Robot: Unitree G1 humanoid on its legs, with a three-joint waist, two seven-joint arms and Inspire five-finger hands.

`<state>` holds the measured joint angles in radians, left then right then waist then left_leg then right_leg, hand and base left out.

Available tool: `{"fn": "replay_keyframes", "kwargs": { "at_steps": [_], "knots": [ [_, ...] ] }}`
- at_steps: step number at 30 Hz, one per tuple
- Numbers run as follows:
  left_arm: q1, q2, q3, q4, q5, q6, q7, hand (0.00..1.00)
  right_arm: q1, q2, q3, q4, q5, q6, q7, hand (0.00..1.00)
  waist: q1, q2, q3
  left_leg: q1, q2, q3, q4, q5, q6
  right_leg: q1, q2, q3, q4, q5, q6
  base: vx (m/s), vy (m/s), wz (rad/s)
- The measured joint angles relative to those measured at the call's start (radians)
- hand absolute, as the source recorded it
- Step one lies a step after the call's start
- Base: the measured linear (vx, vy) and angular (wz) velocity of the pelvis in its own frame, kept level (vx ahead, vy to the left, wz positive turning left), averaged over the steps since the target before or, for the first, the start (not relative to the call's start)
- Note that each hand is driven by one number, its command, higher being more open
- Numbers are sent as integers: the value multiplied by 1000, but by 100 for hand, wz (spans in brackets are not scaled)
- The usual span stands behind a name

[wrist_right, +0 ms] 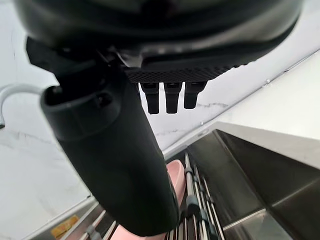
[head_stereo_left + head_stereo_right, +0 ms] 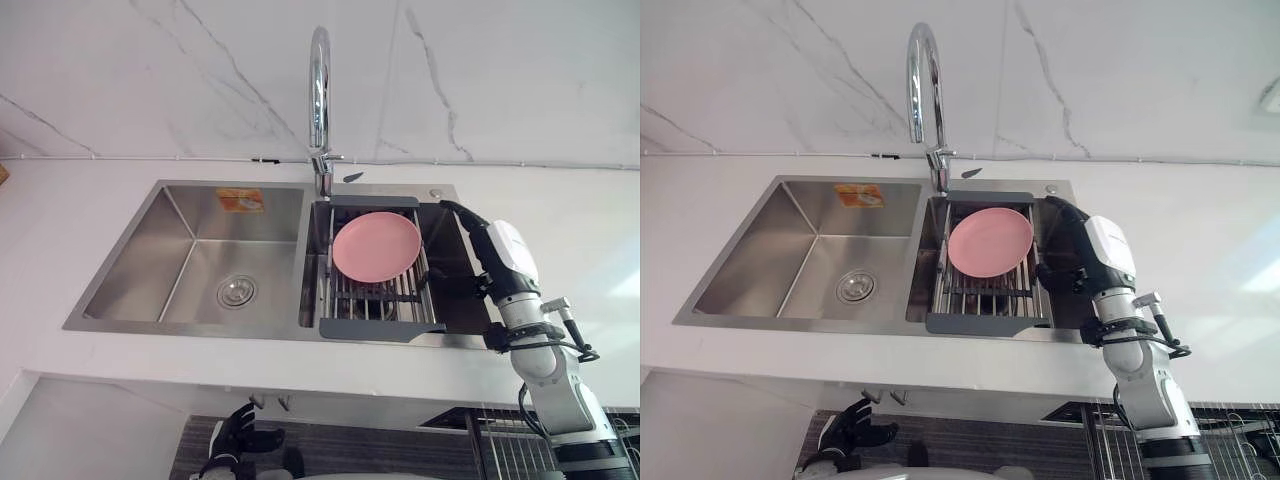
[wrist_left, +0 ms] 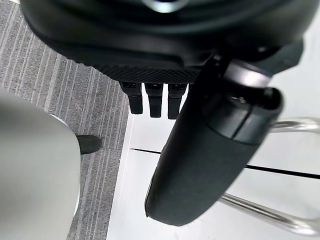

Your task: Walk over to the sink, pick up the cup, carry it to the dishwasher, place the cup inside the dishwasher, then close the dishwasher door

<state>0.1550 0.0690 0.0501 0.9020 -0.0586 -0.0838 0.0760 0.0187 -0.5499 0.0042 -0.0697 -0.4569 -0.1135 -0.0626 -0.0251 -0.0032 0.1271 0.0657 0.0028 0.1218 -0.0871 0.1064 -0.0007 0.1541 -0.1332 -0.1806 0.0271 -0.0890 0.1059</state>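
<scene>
The steel double sink [image 2: 130,270] is set in a white counter. Its right basin holds a grey drying rack [image 2: 380,328] with a pink plate [image 2: 376,245] lying on it. My right hand [image 2: 478,245] is held about level over the right basin just right of the rack. In the right wrist view its thumb [image 1: 115,165] and fingers are straight and hold nothing, with the pink plate [image 1: 175,177] and the rack's bars just past them. My left hand [image 2: 235,435] hangs low below the counter's front edge, with its fingers [image 3: 152,102] relaxed over grey floor.
A tall chrome faucet [image 2: 319,90] rises behind the divider between the basins. The left basin has a drain [image 2: 237,291] and an orange sticker [image 2: 240,199]. A wire rack [image 2: 1230,430] shows below the counter at the lower right. A marble wall backs the counter.
</scene>
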Motion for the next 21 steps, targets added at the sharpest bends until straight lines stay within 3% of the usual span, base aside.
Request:
{"fn": "replay_keyframes", "kwargs": {
  "at_steps": [9,21],
  "knots": [
    [-1,2,-9,1,1,-9,-1,90,-52,-60,103,64,-22,-29,27,90,1,3,3,-1,-3,-6,0,1,1,2,-3,-7,0,0,0,-3,0,1],
    [-1,0,-13,1,1,-13,0,90,-90,-91,158,147,-209,-29,18,90,0,14,10,-7,-11,-26,0,6,4,7,-8,-31,0,0,1,-14,-7,5]
  ]
}}
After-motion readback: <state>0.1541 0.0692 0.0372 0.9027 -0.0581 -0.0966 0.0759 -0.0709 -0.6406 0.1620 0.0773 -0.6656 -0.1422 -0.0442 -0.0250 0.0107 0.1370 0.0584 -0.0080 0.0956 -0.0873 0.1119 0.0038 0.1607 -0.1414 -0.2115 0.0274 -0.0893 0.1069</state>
